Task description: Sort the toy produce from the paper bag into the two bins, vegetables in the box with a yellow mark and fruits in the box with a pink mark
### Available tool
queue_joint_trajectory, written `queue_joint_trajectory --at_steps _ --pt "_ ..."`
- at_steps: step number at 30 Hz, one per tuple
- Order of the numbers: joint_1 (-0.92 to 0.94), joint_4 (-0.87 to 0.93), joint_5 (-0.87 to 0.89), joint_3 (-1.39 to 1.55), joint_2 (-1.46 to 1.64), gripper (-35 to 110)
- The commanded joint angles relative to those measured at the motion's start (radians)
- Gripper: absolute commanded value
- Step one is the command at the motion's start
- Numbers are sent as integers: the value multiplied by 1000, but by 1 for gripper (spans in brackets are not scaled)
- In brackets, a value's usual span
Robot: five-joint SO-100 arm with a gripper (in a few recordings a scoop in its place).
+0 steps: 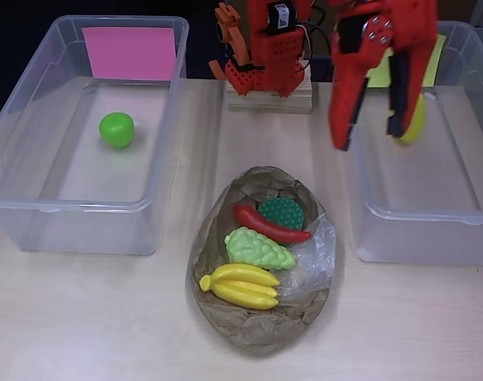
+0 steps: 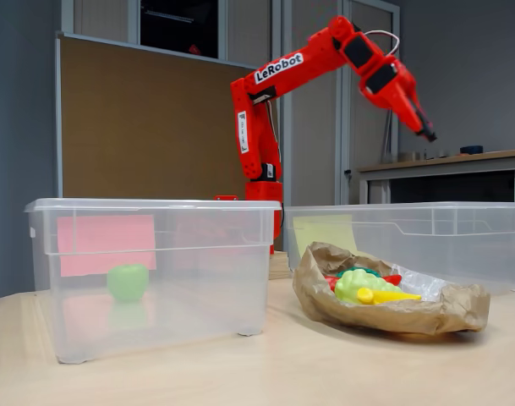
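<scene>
The red gripper [image 1: 369, 127] hangs above the bin with the yellow mark [image 1: 463, 214], jaws spread and holding nothing; a yellowish toy [image 1: 415, 123] shows just beside its right finger in the overhead view; a green apple [image 1: 116, 129] lies in the bin with the pink mark [image 1: 35, 198]; the paper bag [image 1: 225, 317] between the bins holds a banana bunch [image 1: 241, 286], a red chili pepper [image 1: 269, 226], light green grapes [image 1: 258, 248] and a dark green piece [image 1: 282, 211].

The arm [image 2: 278, 80] is bright red-orange plastic, built of blocky printed segments. Black lettering "LeRobot" runs along its upper link. Black motor housings sit at the joints, and a thin pale cable loops above the wrist. Its base [image 1: 266, 59] shows black wires and a white label. Silver screws dot the gripper [image 1: 368, 131]; its long tapered fingers [image 1: 344, 103] are red with black inner faces.
</scene>
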Motion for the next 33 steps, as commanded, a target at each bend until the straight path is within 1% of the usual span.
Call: queue_joint_trajectory --at_steps 1,4,6,8,12,19,28,33 --pt "117 -31 -86 29 -28 29" --pt "193 -81 -133 8 -112 31" --pt "229 -101 -133 -29 -187 32" --pt "259 -123 -81 -66 -262 33" --pt "301 -152 87 -121 -388 32" --pt "333 -132 149 -288 -612 29" --pt "397 -64 95 -535 -873 28" --pt "426 -20 69 -601 -950 28"
